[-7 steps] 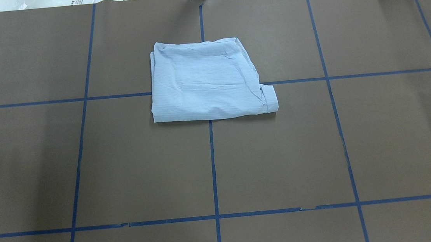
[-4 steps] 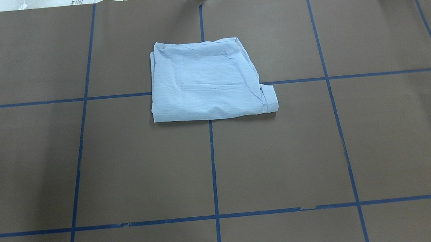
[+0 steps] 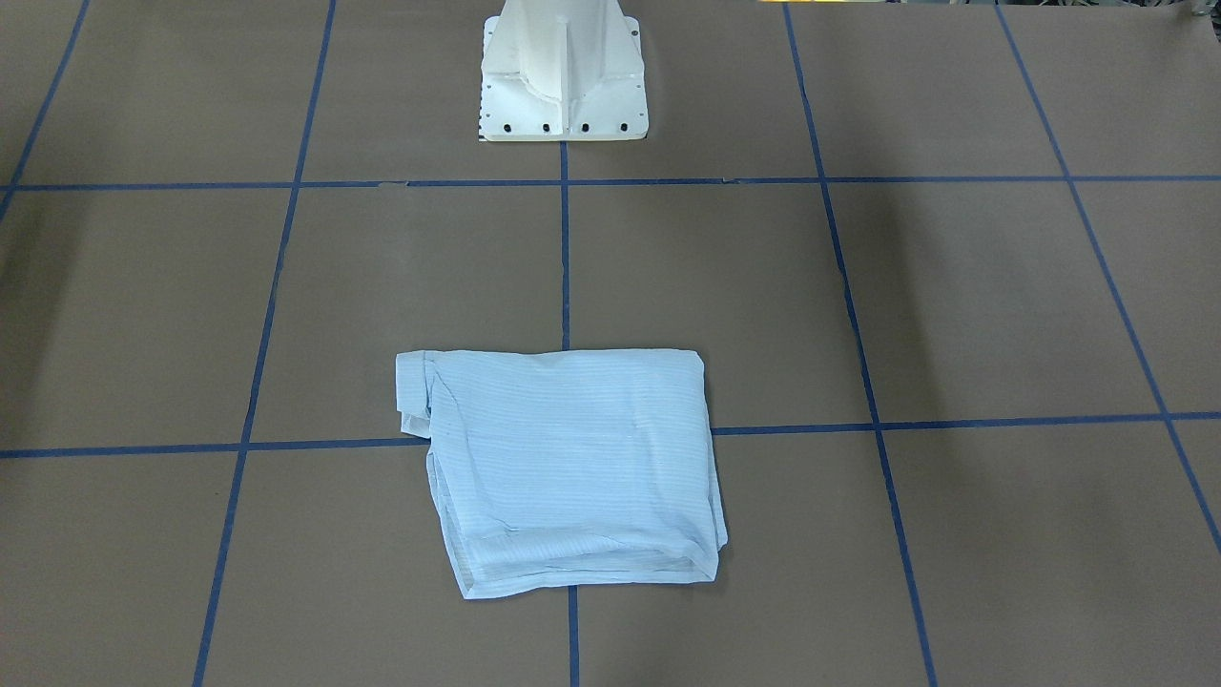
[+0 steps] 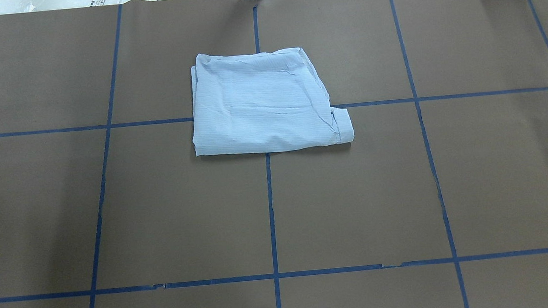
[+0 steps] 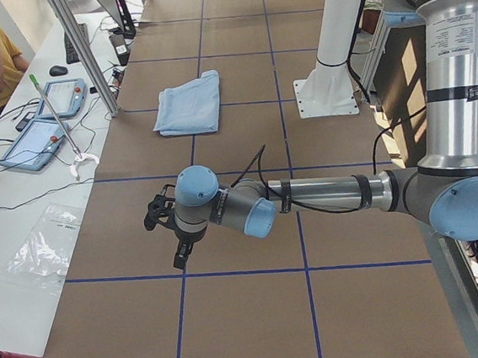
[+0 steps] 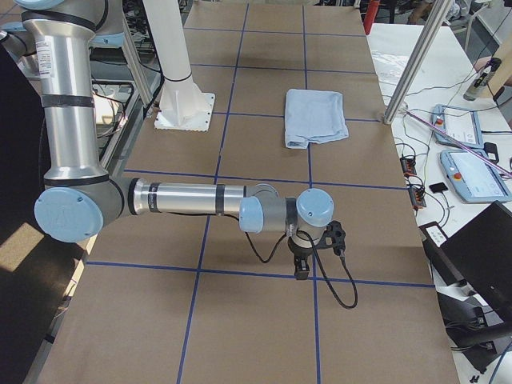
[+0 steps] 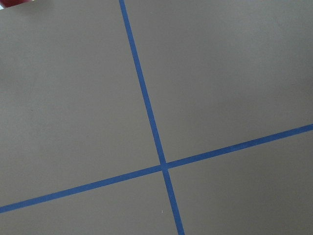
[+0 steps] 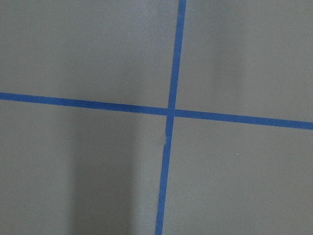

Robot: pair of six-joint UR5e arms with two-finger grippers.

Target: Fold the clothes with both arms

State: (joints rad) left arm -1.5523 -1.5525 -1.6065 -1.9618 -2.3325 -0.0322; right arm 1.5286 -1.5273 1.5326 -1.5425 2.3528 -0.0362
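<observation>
One folded pale blue shirt (image 3: 572, 468) lies flat on the brown table (image 3: 1002, 305) in the front-facing view, well apart from the white pedestal (image 3: 563, 86). Overhead, it covers a crossing of blue tape lines (image 4: 270, 199). Left-end view: the left gripper (image 5: 180, 254) hangs low over the table, far from the shirt. Right-end view: the right gripper (image 6: 302, 268) does likewise. I cannot tell whether either's fingers are apart or together. Both wrist views show table and tape lines, the left one also a bit of a red object.

Bright, even light and sharp pictures.
The shirt (image 4: 265, 105) looks pale and clear, with a thin dark shadow along its near edge. Soft, wide grey shadows lie on the brown table (image 4: 504, 178) at both sides. The right wrist view has a dim band down its left part. A warm bright patch lies on the floor (image 6: 20, 248).
</observation>
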